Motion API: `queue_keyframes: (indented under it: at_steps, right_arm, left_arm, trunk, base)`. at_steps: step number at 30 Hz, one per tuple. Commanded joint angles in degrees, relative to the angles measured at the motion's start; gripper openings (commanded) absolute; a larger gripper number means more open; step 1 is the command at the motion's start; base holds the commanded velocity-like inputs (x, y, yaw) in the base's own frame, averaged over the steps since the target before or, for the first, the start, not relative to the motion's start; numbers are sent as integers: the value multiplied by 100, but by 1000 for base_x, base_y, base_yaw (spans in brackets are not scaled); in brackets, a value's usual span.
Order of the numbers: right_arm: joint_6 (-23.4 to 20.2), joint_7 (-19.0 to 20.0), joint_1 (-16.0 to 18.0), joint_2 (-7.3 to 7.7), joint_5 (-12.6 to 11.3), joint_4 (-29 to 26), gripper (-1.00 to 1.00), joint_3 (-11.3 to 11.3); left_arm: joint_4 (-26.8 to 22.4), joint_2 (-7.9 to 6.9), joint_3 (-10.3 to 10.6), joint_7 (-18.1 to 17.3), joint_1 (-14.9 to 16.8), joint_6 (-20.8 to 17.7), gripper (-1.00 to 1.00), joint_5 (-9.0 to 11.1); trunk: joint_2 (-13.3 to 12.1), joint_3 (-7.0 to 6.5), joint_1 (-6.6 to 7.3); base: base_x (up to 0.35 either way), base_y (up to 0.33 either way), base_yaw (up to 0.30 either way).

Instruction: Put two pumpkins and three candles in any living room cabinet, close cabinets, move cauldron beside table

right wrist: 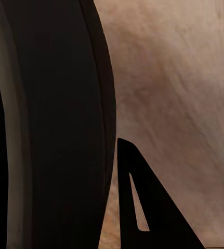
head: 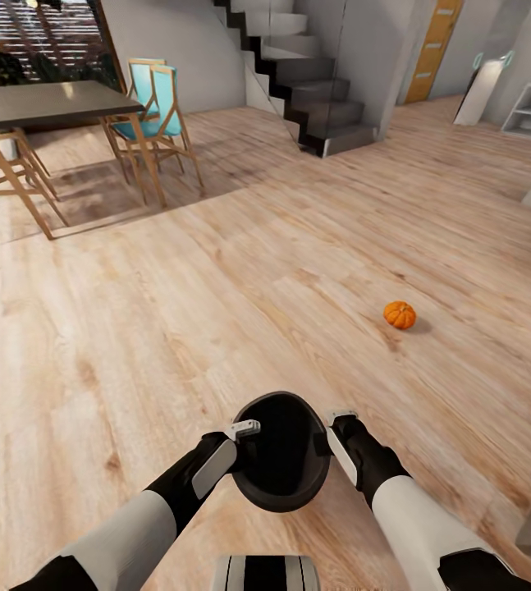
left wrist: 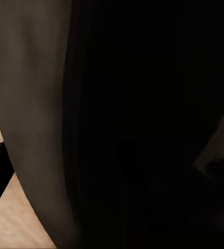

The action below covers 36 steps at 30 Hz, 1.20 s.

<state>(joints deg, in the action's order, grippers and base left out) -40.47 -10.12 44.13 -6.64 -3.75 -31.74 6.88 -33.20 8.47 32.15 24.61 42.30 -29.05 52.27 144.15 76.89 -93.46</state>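
Two end effectors clamp one dark, round, bowl-shaped cauldron (head: 281, 451) between them, low in front of the robot at 6 o'clock in the head view.

Left end effector (head: 244, 428) presses the cauldron's rim from the 9 o'clock side and right end effector (head: 341, 419) from the 3 o'clock side; whether either set of fingers is closed on the rim or merely pushed against it cannot be told. One small ribbed bright-orange pumpkin (head: 400, 314) sits alone on the pale wood plank floor (head: 216, 328) at about 2 o'clock from the cauldron, well apart from it. Far off at 11 o'clock stand a dark-topped wooden-legged dining counter (head: 43, 105) and teal-seated wooden chairs (head: 154, 107); a dark staircase (head: 306, 90) rises at 12 o'clock. In both wrist views the cauldron's dark wall (left wrist: 143, 104) (right wrist: 54, 129) looms close, with floor beyond.
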Motion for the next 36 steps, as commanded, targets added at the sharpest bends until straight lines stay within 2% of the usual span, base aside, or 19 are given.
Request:
queue_keyframes:
  at_steps: [1,36]
  right_arm:
    - [-40,-39,7,17,94,-14,-100,-3]
    - [-66,-22,7,31,102,-218,-100,-3]
  left_arm:
    - [-2,-10,8,52,-3,-5,-100,72]
    - [-2,-12,4,49,-8,-5,-100,73]
  trunk:
    - [1,5,0]
    - [1,5,0]
  base:
    - [0,0,-293]
    - [0,0,-294]
